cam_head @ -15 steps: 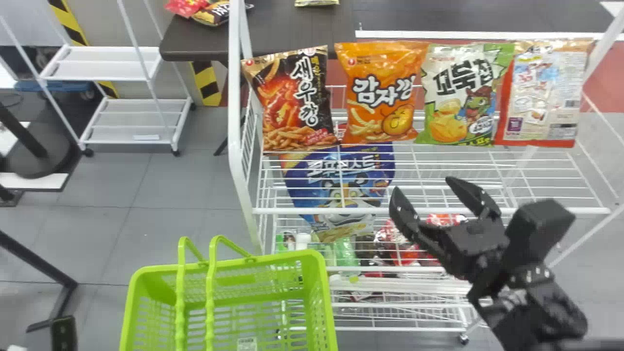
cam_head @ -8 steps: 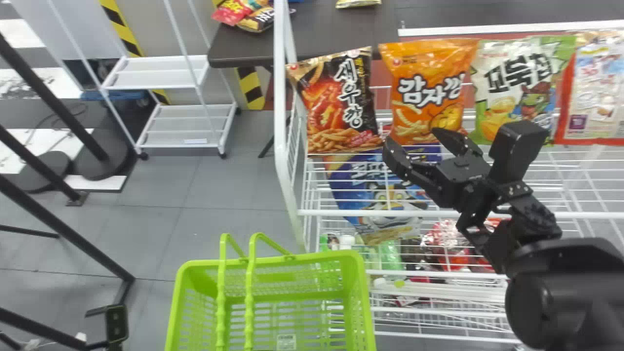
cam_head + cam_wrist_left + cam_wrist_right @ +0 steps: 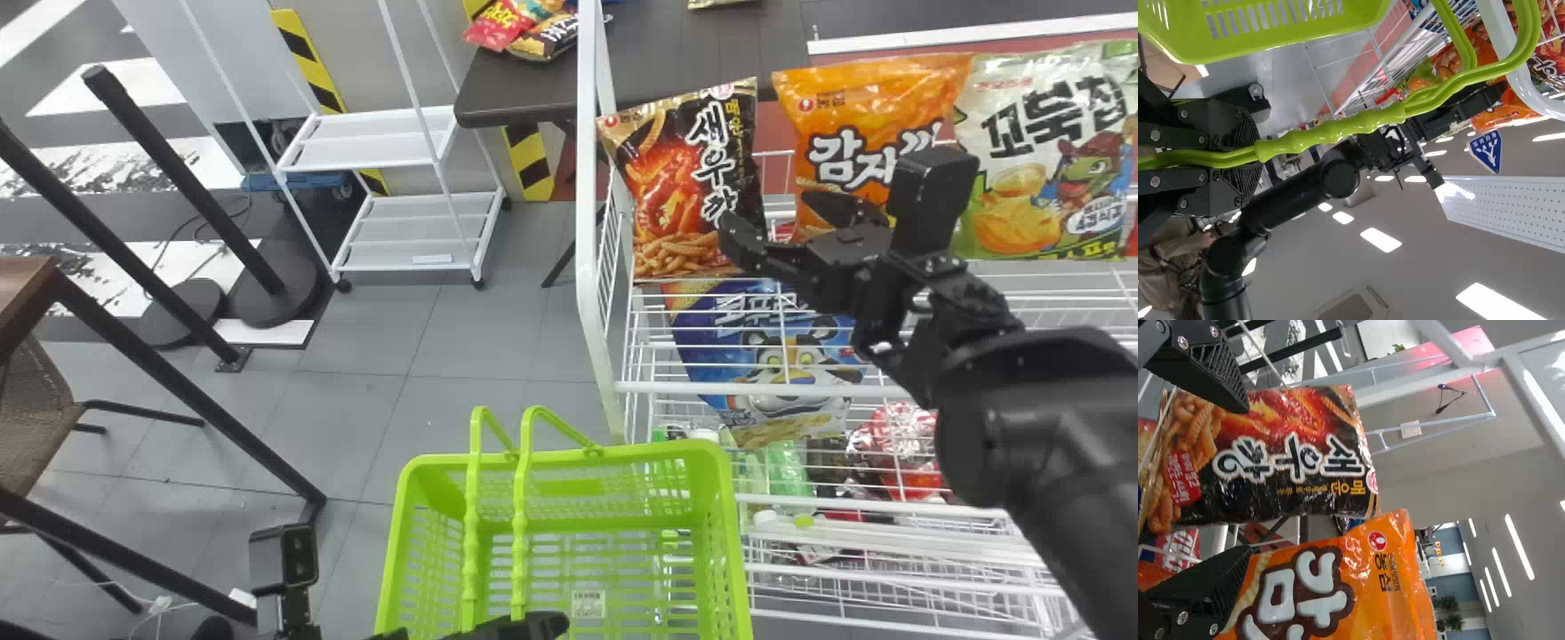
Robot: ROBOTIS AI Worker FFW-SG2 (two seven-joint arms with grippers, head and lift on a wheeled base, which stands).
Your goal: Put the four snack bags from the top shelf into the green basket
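Above grey floor (image 3: 498, 347), the right claw (image 3: 772, 219) gapes at a white rack (image 3: 586, 178); left claw (image 3: 533, 626) grips handles (image 3: 519, 533).

The green basket (image 3: 731, 524) is slotted plastic (snack bags (image 3: 669, 200) look glossy)

Looks like a shop, or a space laid out as one — snack bags (image 3: 689, 178) line a wire rack (image 3: 782, 389), a green shopping basket (image 3: 731, 533) sits near the rack, and bottles (image 3: 787, 467) fill part of its lower level.

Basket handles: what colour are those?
The basket handles are bright lime green, seen best in the left wrist view.
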